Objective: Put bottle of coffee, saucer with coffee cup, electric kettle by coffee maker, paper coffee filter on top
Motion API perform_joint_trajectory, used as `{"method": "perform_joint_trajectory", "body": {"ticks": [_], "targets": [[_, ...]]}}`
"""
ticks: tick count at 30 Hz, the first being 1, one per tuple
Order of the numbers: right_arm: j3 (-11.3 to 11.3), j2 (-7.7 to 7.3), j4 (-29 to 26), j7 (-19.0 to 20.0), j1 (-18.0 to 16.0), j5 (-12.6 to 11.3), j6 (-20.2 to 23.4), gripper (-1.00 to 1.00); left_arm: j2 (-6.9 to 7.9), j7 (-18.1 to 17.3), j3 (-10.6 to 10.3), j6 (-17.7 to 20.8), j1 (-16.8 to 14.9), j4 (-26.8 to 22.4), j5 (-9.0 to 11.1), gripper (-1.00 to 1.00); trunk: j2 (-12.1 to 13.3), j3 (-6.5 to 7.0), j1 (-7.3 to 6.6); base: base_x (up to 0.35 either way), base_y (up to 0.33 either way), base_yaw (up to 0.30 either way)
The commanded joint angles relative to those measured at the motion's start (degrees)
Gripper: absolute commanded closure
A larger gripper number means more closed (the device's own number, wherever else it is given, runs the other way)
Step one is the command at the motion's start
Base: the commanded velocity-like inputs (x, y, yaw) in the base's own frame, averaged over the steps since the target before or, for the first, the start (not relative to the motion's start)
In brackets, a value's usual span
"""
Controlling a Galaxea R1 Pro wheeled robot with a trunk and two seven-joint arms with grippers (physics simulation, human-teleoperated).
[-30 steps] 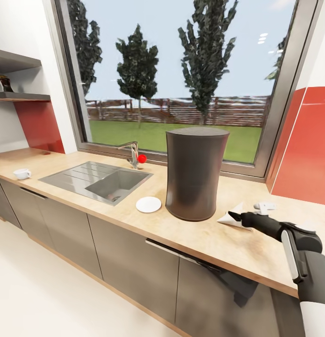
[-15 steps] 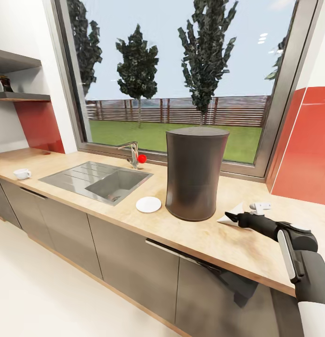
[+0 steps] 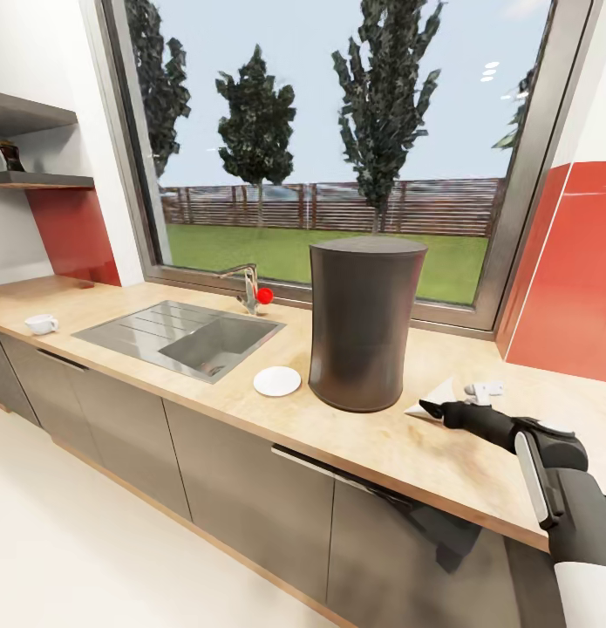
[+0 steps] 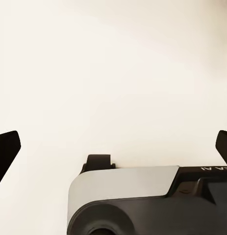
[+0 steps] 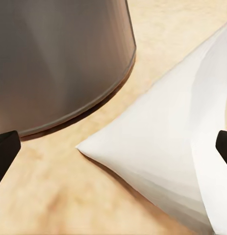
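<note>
The tall dark grey coffee maker (image 3: 364, 323) stands on the kitchen countertop (image 3: 398, 453). Just right of its base lies the white paper coffee filter (image 3: 439, 394). My right gripper (image 3: 427, 407) is open at the filter's near edge. In the right wrist view the filter (image 5: 157, 147) lies between the spread fingertips (image 5: 5, 152), with the coffee maker (image 5: 59, 58) close behind. The saucer (image 3: 276, 380) lies left of the machine. The coffee cup (image 3: 41, 324) sits far left on the counter. The bottle of coffee (image 3: 8, 155) stands on the kitchen shelf (image 3: 41, 180). My left gripper (image 4: 113, 147) is open over pale floor. The electric kettle is out of view.
A grey inset sink (image 3: 185, 336) with a faucet (image 3: 246, 288) lies left of the saucer. A small white part of my arm shows behind my right gripper. A red wall panel (image 3: 564, 288) bounds the counter on the right, and a large window runs behind it.
My right arm has crept slightly left along the counter toward the filter. Nothing else has moved.
</note>
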Motion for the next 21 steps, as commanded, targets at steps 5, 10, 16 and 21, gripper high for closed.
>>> {"method": "perform_joint_trajectory", "body": {"ticks": [5,10,16,21], "targets": [[-0.1,0.00,0.1,0.3,0.0,0.1,-1.1,-1.00,-0.01,0.0,0.0,-0.1,0.0,-0.1,0.0,-1.00,0.0,-0.05,0.00,0.000,0.000,0.000],[-0.1,0.00,0.2,0.3,0.0,0.1,-1.5,-1.00,-0.01,0.0,0.0,-0.1,0.0,-0.1,0.0,-1.00,0.0,-0.05,0.00,0.000,0.000,0.000],[-0.1,0.00,0.2,0.3,0.0,0.1,-1.6,-1.00,-0.01,0.0,0.1,-0.1,0.0,-0.1,0.0,-1.00,0.0,-0.05,0.00,0.000,0.000,0.000],[-0.1,0.00,0.2,0.3,0.0,0.1,-1.7,-1.00,-0.01,0.0,0.1,-0.1,0.0,-0.1,0.0,-1.00,0.0,-0.05,0.00,0.000,0.000,0.000]]}}
